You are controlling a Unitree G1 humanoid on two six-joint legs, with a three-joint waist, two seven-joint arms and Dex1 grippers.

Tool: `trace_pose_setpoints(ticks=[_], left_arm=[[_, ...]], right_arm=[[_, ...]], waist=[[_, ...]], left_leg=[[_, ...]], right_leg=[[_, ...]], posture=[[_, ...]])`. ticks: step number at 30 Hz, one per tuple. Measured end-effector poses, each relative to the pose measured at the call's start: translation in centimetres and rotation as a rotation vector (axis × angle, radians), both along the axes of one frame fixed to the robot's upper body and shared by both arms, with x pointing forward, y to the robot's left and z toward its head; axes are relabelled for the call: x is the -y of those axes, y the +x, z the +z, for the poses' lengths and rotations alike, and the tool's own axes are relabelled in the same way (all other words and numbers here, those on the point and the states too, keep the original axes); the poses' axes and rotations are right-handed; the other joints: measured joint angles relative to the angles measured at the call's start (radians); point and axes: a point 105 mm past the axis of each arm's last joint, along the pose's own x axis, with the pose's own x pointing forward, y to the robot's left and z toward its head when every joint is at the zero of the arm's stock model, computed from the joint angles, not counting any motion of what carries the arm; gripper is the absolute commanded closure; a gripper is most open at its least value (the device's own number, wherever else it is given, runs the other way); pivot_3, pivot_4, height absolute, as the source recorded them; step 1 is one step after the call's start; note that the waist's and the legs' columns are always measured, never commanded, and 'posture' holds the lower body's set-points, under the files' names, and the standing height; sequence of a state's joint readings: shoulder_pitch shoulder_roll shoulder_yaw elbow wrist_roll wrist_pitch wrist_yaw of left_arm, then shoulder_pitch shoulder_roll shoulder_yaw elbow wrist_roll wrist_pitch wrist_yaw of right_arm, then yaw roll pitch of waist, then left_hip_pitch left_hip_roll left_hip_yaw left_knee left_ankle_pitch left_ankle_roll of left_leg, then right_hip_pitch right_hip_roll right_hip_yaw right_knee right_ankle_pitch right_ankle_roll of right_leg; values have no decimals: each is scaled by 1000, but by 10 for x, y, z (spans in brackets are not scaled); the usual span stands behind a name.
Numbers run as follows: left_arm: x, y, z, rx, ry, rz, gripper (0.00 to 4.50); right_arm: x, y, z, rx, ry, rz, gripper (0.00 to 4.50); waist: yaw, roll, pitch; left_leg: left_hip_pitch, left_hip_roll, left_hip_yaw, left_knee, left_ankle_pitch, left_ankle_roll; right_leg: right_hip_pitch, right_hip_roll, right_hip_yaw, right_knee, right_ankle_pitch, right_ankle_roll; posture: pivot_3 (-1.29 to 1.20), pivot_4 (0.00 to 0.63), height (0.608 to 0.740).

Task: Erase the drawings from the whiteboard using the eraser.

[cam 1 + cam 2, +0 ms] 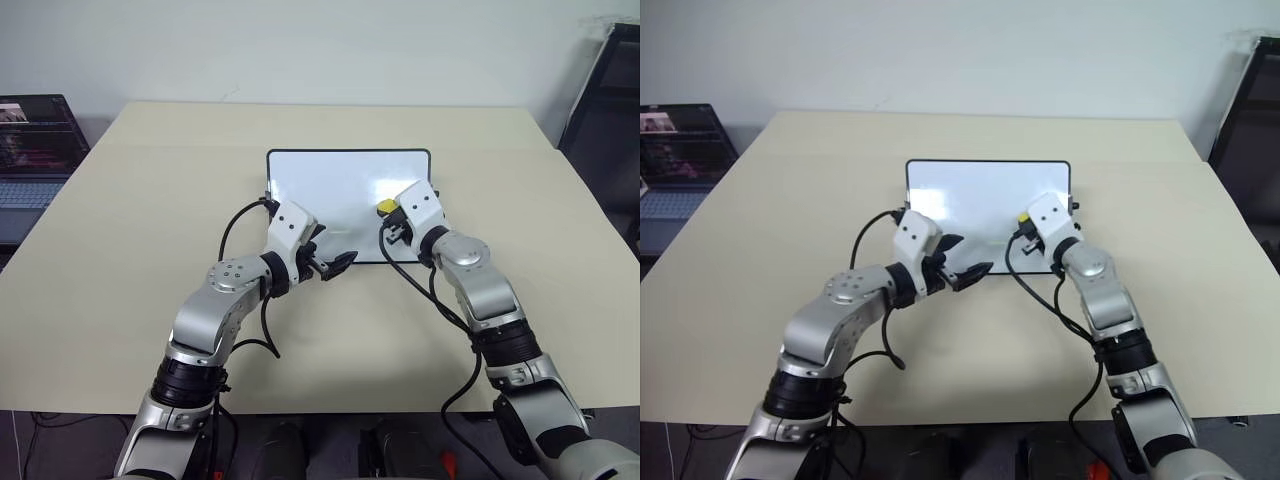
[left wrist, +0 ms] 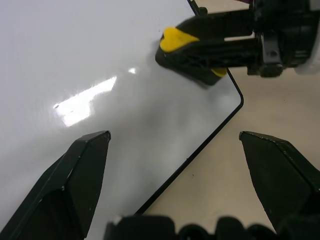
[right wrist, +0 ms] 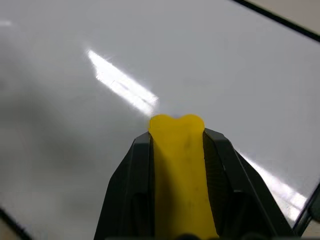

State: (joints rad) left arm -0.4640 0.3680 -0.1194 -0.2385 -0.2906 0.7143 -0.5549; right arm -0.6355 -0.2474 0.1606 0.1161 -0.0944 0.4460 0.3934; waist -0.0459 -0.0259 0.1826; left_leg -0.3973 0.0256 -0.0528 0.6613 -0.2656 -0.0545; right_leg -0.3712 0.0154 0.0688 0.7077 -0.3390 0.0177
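The whiteboard (image 1: 340, 185) lies flat on the middle of the table, white with a thin black frame. The drawings are out of view; the surface I see is plain white with glare. My right gripper (image 1: 392, 212) is over the board's right part, shut on the yellow eraser (image 1: 386, 206). In the right wrist view the eraser (image 3: 177, 165) sticks out between the two black fingers just above the board (image 3: 225, 65). My left gripper (image 1: 333, 250) is open and empty at the board's near edge. In the left wrist view its fingers (image 2: 85, 170) straddle the board's near edge, facing the eraser (image 2: 172, 40).
The tan table (image 1: 120, 250) spreads wide on both sides of the board. An open laptop (image 1: 30, 150) stands off the table's left side. A dark frame (image 1: 610, 100) stands at the far right. Black cables loop under both wrists.
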Motion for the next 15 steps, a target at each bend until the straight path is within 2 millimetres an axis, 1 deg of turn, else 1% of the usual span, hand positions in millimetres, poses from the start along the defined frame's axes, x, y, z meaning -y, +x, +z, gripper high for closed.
trace_pose_setpoints(ticks=[2, 4, 7, 10, 12, 15], left_arm=[[0, 0, 0, 0, 0, -1, 0], [0, 0, 0, 0, -1, -3, 0], [1, 0, 0, 2, -2, -9, 0], [5, -1, 3, 16, -3, -41, 0], [8, -2, 5, 24, -2, -66, 0], [10, -5, 8, 41, 7, -112, 0]], right_arm=[[-2, -2, -1, -12, 11, 3, 3515], [-4, -6, -2, -36, 61, 15, 3515], [-8, -18, -1, -55, 129, 45, 3515], [4, -33, 15, -20, 180, 30, 3515], [16, -44, 21, -2, 196, 8, 3515], [35, -65, 15, -33, 227, -48, 3515]], waist=[[-3, 0, 0], [-3, 0, 0], [-2, 1, 0], [5, 1, 1], [13, 1, 0], [17, 1, 1]], left_leg=[[0, 0, 0, 0, 0, 0], [-1, 0, 0, 0, 0, 0], [-4, 0, 0, -1, 0, 0], [-5, 0, -1, -2, 0, -1], [-6, 0, -1, -3, 0, -1], [-7, 0, -1, -4, 0, -2]], right_leg=[[0, 0, 0, 0, 0, 0], [-1, 0, 0, 1, 0, 0], [-3, 0, 0, -1, 0, 0], [-3, 0, -1, -6, 0, 0], [-3, 0, -1, -9, 0, 0], [-3, -1, -1, -10, 0, 0]], posture=[[0, 150, 740], [0, 150, 740], [0, 150, 740], [0, 150, 740], [0, 150, 740], [0, 150, 740]])
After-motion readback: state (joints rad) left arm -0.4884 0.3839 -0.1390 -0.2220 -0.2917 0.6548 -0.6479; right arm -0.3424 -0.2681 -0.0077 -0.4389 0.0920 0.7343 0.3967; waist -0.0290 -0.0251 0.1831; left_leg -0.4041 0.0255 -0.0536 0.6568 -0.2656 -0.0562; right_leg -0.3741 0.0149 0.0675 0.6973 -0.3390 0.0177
